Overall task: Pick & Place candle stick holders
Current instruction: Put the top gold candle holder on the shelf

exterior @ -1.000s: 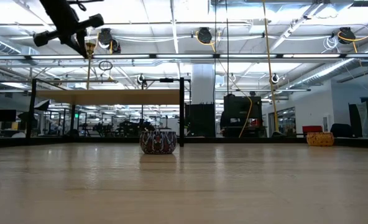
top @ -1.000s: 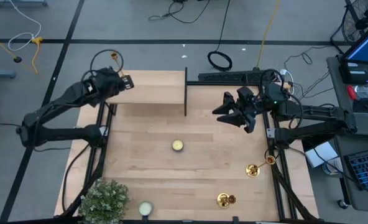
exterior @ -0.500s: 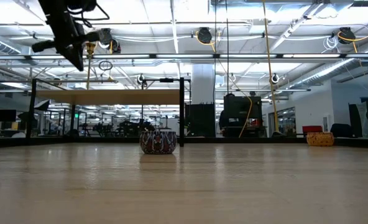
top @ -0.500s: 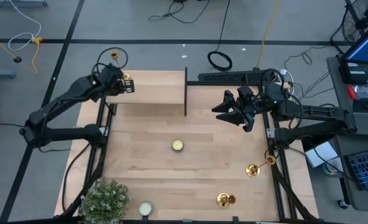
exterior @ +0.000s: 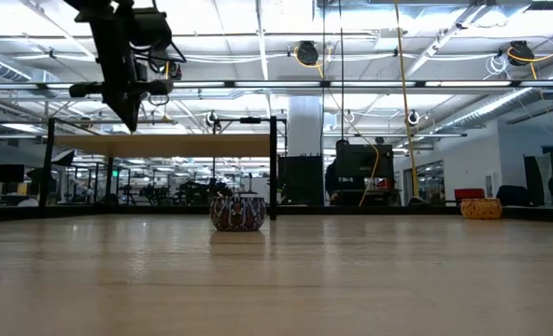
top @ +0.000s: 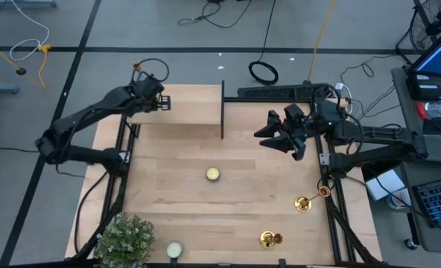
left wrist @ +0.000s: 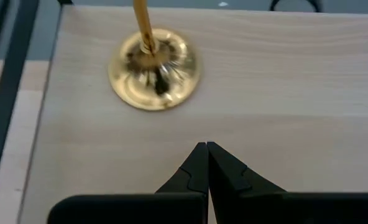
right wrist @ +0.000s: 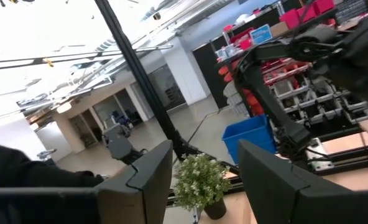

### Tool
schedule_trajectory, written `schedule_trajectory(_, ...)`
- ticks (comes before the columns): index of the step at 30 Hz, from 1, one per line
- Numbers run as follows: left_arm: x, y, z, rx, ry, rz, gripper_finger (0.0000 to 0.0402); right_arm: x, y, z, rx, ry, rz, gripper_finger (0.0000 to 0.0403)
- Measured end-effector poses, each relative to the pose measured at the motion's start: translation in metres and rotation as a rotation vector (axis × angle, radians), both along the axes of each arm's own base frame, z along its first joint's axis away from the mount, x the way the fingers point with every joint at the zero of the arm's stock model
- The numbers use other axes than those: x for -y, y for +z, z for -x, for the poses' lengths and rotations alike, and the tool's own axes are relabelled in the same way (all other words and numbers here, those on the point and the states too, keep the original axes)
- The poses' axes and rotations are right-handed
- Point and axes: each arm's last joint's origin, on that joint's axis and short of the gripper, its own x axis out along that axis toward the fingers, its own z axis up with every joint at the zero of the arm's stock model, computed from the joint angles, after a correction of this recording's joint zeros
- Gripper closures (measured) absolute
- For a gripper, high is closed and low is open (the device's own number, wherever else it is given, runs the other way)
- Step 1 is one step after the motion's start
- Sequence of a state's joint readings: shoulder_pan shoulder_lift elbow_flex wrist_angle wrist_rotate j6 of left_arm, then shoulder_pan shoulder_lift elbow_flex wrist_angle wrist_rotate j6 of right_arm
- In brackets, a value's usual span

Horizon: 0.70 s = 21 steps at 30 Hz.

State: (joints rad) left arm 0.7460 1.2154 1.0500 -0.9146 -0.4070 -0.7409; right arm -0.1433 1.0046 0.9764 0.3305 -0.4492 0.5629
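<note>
One gold candle stick holder (left wrist: 154, 68) stands upright on its round base on the raised wooden shelf (top: 194, 112) at the table's far left. Its top cup shows in the high view (top: 137, 65). My left gripper (left wrist: 207, 147) is shut and empty just above the shelf, beside that base and apart from it; it also shows in the high view (top: 162, 103). Two more gold holders stand upright on the table at the near right, one (top: 310, 199) by the right edge and one (top: 270, 238) nearer the front. My right gripper (top: 275, 135) hangs open and empty above the table's far right.
A yellow tealight (top: 213, 173) sits mid-table and a pale one (top: 174, 249) at the near edge beside a potted plant (top: 124, 240). A dark upright post (top: 222, 112) bounds the shelf's right end. Metal frame rails (top: 332, 201) run along the table's sides.
My left gripper has gone toward the table's right along the shelf and down, drawing away from the standing holder. The holder has stayed upright in place.
</note>
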Motion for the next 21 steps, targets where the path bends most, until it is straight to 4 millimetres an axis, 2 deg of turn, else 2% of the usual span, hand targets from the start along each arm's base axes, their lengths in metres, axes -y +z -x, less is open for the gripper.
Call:
schedule_trajectory(5,-0.0028,-0.0023,-0.0011,-0.059,0.019,-0.037,0.0401,-0.0019,0.0000,-0.0002,0.000,0.007,0.000,0.0225)
schedule_trajectory(21,-0.0103,-0.0033,-0.0004,-0.054,0.026,-0.050,0.0401,-0.0017,0.0002,-0.0002,0.002,-0.001,-0.003,0.0225)
